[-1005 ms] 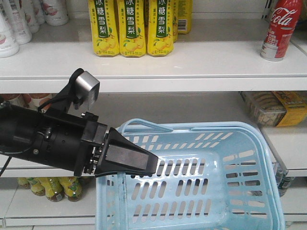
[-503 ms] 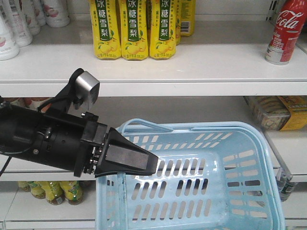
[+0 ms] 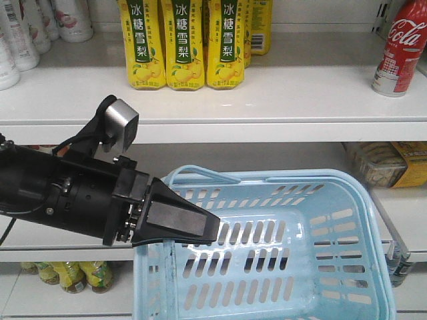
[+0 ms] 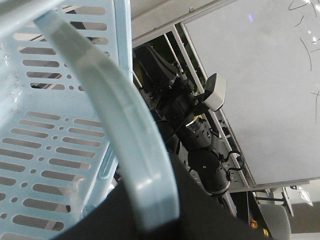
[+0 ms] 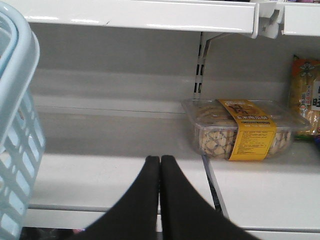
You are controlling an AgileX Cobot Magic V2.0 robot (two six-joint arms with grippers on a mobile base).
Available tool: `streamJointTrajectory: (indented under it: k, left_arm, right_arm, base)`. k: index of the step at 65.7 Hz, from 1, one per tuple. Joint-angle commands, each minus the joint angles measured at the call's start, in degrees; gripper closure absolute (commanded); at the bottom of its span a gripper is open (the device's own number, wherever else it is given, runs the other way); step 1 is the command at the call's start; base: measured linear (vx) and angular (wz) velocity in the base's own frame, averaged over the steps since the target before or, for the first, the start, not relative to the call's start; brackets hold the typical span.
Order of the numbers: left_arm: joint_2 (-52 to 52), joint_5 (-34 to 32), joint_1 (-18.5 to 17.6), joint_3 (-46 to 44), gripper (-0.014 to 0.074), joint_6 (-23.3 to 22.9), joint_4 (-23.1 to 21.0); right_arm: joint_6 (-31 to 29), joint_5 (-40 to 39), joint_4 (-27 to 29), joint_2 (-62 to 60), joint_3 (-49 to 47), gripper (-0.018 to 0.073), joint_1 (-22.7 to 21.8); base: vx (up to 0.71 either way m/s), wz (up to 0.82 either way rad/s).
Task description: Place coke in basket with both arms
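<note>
The coke [image 3: 399, 48], a red can, stands at the far right of the upper shelf, out of reach of both grippers. My left gripper [image 3: 212, 230] is shut on the handle [image 4: 135, 135] of the light blue basket [image 3: 280, 180] and holds it in front of the lower shelf. In the left wrist view the handle runs between the black fingers [image 4: 210, 215] beside the slotted basket wall [image 4: 45, 150]. My right gripper [image 5: 160, 159] is shut with nothing in it, pointing at the lower shelf just right of the basket rim [image 5: 17, 50].
Yellow drink bottles [image 3: 183, 43] and white bottles [image 3: 20, 33] stand on the upper shelf to the left of the coke. A clear box of biscuits with a yellow band [image 5: 240, 127] lies on the lower shelf, ahead and to the right of my right gripper.
The shelves and their goods have slid slightly in the front view, the coke drifting right and down. The left arm and basket keep their place in the frame.
</note>
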Motion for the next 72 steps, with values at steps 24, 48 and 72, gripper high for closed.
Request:
streamJointTrajectory:
  k: [24,48,72]
  left_arm:
    - [-1.88,1.05,-0.02,-1.59,0.0603,0.46,-5.93]
    - [-1.88,1.05,-0.02,-1.59,0.0603,0.46,-5.93]
    - [-1.88,1.05,-0.02,-1.59,0.0603,0.46,-5.93]
  right_arm:
    - [-0.10,-4.39,-0.17,-0.75,0.45,0.0569,0.07]
    - [-0.10,-4.39,-0.17,-0.75,0.45,0.0569,0.07]
    - [-0.10,-4.27,-0.17,-0.75,0.45,0.0569,0.07]
  base:
    - [0.05,-0.01]
    - [0.04,-0.01]
    - [0.03,-0.01]
